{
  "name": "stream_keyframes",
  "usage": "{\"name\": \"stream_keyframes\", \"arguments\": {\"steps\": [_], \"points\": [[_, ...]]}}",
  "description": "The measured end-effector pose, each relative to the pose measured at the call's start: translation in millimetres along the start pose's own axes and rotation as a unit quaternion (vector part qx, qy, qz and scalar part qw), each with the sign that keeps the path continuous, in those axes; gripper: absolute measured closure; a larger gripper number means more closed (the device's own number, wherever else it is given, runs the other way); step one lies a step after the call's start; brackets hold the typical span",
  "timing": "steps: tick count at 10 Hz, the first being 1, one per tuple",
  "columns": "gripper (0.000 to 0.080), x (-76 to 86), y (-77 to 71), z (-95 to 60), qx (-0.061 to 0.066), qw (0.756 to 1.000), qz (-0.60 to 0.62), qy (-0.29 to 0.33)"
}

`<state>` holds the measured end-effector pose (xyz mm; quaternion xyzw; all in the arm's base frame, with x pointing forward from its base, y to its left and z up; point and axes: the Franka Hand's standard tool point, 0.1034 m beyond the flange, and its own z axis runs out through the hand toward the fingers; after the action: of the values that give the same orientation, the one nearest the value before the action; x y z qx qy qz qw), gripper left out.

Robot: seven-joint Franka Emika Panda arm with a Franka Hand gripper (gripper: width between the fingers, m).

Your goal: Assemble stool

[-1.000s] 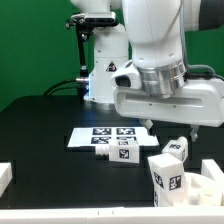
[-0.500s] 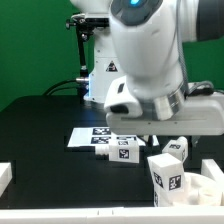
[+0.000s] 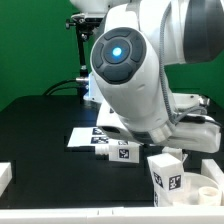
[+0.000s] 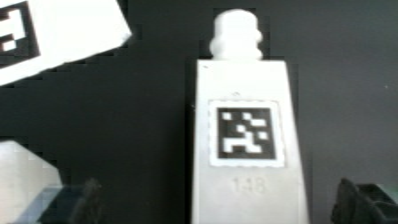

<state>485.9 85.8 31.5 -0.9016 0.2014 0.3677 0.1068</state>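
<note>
- The gripper (image 4: 217, 203) is released. Its two dark fingertips stand wide apart with nothing between them but air and the part below.
- In the wrist view a leg (image 4: 244, 150) of the stool lies flat on the black table (image 3: 40, 125), tag face up. It sits between the two fingertips, with a clear gap on each side. Whether the fingertips are already down at the leg's height cannot be told.
- The leg's rounded peg (image 4: 237, 42) points away from the fingertips, so the jaws straddle the plain end of the body.
- Handling, as a judgement: the leg looks like rigid, light, smooth plastic. It should not deform, but it may slip or swivel if pinched near one end.
- Best hold: across the two long flat sides near the middle of the body, clear of the peg, which must stay free for the socket.
- The marker board (image 4: 54, 40) lies just beside the peg end, apart from the leg.
- In the exterior view this is probably the lying leg (image 3: 120, 152) near the round seat. The arm (image 3: 130, 70) hides the gripper there.
- Further out, a second leg (image 3: 166, 172) stands upright beside the round seat (image 3: 210, 185).
</note>
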Motion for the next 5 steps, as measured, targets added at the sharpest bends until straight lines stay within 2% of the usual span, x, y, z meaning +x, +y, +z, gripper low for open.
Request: {"name": "stream_keyframes", "arguments": {"steps": [2,4,5], "points": [[0.0151,1.0,-0.7,1.6,0.004,1.000,0.007,0.001],[0.0151,-0.6,-6.8,14.2,0.010,1.000,0.029,-0.003],[0.0151,0.8,-8.2,23.0,0.008,0.999,0.038,-0.006]]}}
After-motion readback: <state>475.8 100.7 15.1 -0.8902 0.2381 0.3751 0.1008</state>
